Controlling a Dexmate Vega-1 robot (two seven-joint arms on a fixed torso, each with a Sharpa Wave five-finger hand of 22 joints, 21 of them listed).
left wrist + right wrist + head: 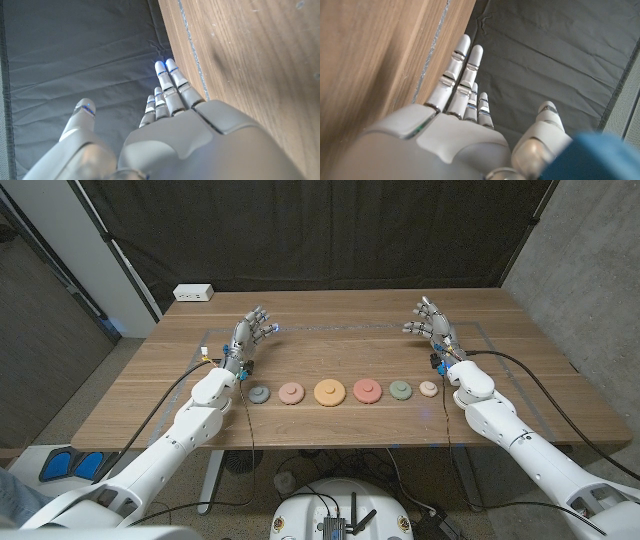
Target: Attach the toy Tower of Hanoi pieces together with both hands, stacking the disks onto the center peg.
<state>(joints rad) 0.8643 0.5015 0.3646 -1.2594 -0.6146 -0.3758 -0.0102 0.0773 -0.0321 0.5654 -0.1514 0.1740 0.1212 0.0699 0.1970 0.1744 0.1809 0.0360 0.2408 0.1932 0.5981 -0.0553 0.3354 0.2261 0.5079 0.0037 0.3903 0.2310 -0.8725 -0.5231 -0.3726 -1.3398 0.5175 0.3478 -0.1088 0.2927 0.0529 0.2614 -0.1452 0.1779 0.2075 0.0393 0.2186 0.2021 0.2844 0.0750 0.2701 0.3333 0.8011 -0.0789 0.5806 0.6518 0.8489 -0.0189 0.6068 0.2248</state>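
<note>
Disks lie in one row across the near middle of the wooden worktop [330, 355], six of them, each flat and round with a small raised knob at its centre. From the robot's left they run: grey-green disk [259, 394], pink disk [291, 392], orange disk [329, 391] (the widest of the row), red disk [367, 390], pale green disk [401, 390] and a small cream disk [428, 388]. They sit just beside one another without touching, none stacked on another. I cannot make out a separate base or peg.

Left hand [248, 338] hovers beyond the row's left end, fingers apart and reaching toward the far edge, holding nothing. Right hand [434, 326] stands likewise beyond the right end, fingers spread, nothing in it. Both wrist views show the fingers straight and slightly parted alongside the worktop's edge, with dark cloth [75, 55] behind.

A white box [193, 293] sits at the far left corner. Cables trail from both wrists toward the near edge.
</note>
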